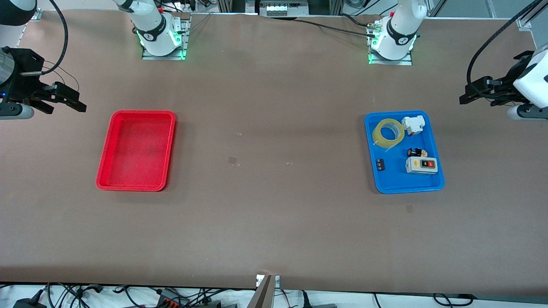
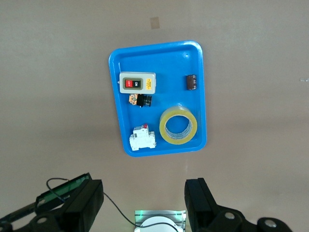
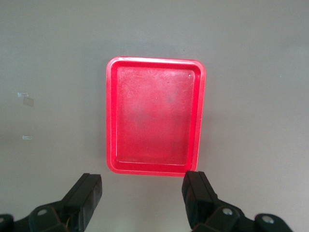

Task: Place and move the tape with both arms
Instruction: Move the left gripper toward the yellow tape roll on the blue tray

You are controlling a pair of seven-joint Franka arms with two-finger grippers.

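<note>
The tape (image 1: 388, 133) lies flat inside the blue tray (image 1: 428, 187), which stands on the brown bench (image 1: 274, 222) toward the left arm's end. In this tray the tape is in the corner that is farthest from the front camera and nearest to the middle of the bench. Just beside the tape, also at the tray's edge farthest from the front camera, lies a small white breaker (image 1: 413, 124) with a red mark. Nearer to the front camera than the tape there is a small black and orange part (image 1: 416, 152); what it is I cannot say surely. Nearer again lies a white-grey switch box (image 1: 421, 165) with one red and one black button, and beside it, close to the tray's wall, a small dark block (image 1: 380, 164).

The left hand (image 1: 471, 93) hangs in the air over the bare bench, outside the blue tray toward the left arm's end. Its fingers (image 2: 84, 205) are spread wide and hold nothing.

The red tray (image 1: 105, 171) stands well apart from the blue tray, toward the right arm's end. The right hand (image 1: 70, 100) hangs over the bench beside the red tray, and its fingers (image 3: 87, 195) are spread apart with nothing between them.
</note>
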